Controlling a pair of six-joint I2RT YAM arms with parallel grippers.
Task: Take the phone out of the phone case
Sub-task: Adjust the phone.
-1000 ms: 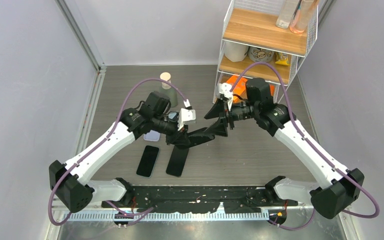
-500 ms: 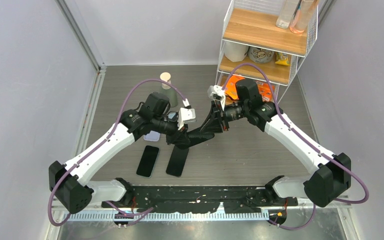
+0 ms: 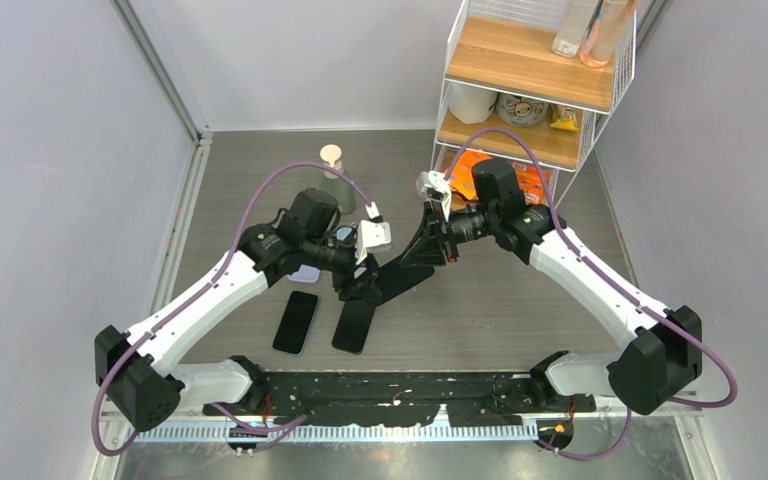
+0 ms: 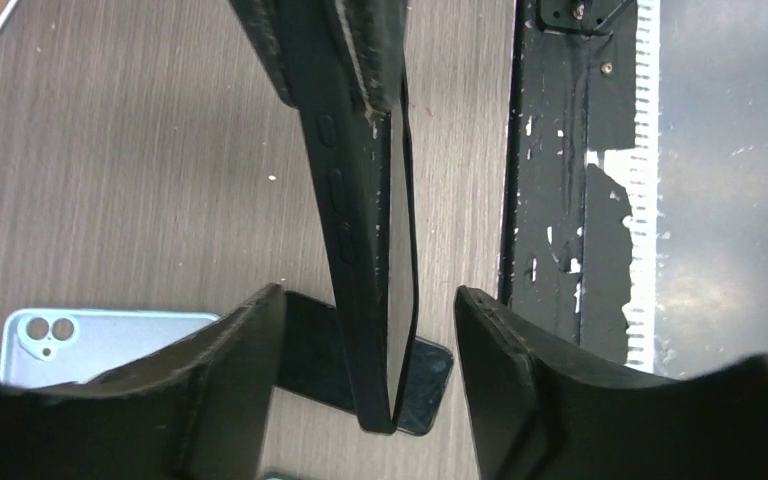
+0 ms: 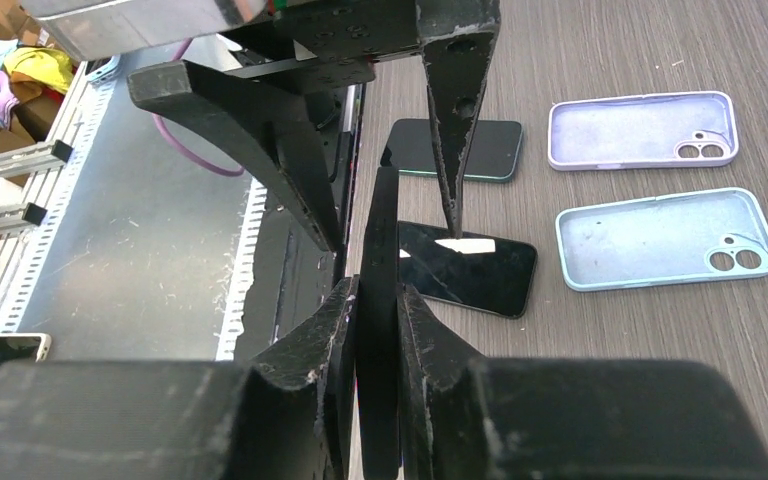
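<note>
The black phone case (image 3: 400,277) hangs edge-on above the table between the two arms. My right gripper (image 5: 378,300) is shut on its upper end, pads pressed on both faces. My left gripper (image 4: 368,300) is open, and its fingers (image 4: 225,390) stand apart on either side of the case's lower end (image 4: 360,250) without touching it. Side buttons show on the thick edge, and a thin black rim (image 4: 407,250) bows away from it. I cannot tell the phone apart from the case.
Two dark phones (image 3: 296,321) (image 3: 354,325) lie flat under the grippers. A lilac case (image 5: 640,130) and a light blue case (image 5: 665,238) lie face up beside them. A cork-topped bottle (image 3: 332,165) stands behind the left arm, and a wire shelf (image 3: 530,80) at the back right.
My right gripper came in from the right and shut on the case's upper end. The left jaws, which held the lower end, have opened off it.
</note>
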